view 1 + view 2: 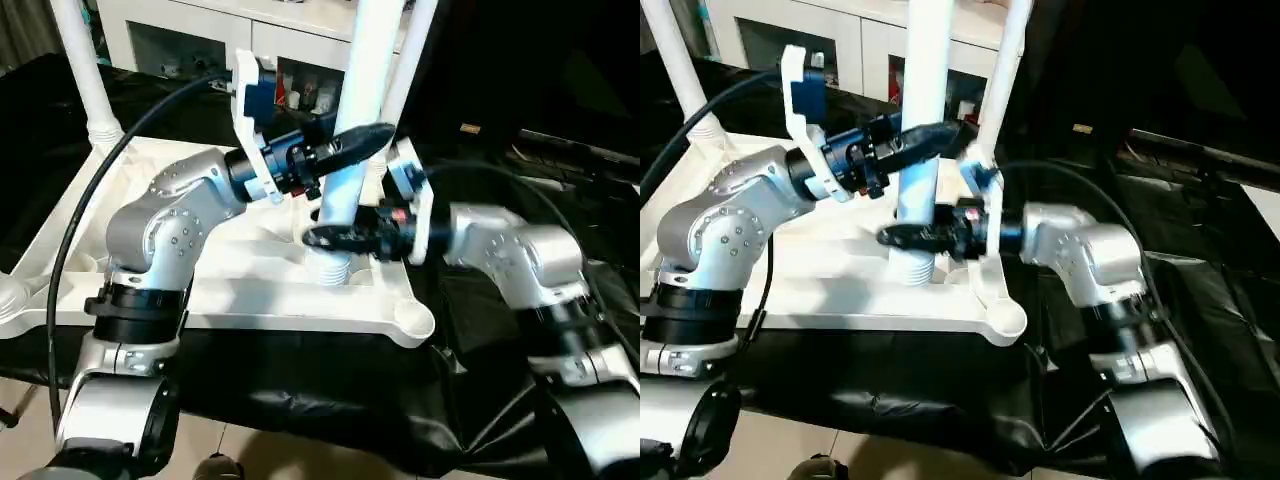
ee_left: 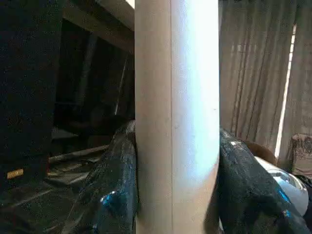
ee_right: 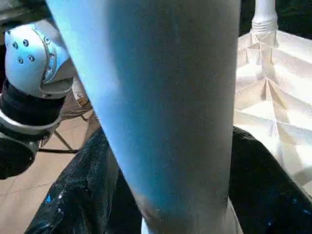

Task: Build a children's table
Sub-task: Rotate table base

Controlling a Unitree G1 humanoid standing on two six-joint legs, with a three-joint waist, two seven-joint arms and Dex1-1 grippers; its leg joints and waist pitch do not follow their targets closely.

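Black-draped workbench, white cabinet behind: table build looks well underway.

White plastic square tabletop (image 1: 250,290) lies ribbed side up; white tapered tube legs stand at far-left (image 1: 85,70) and far-right (image 1: 415,50). Left gripper (image 1: 345,145) clamps and right gripper (image 1: 335,237) surrounds the third leg (image 1: 362,90) over a near socket. Near-right socket (image 1: 412,322) looks empty.

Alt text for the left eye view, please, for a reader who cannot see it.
The left gripper clamps and the right gripper surrounds one upright white leg standing on the upturned table top, the left gripper above the right gripper. Two more legs stand in the far corners; the near right corner socket is empty.
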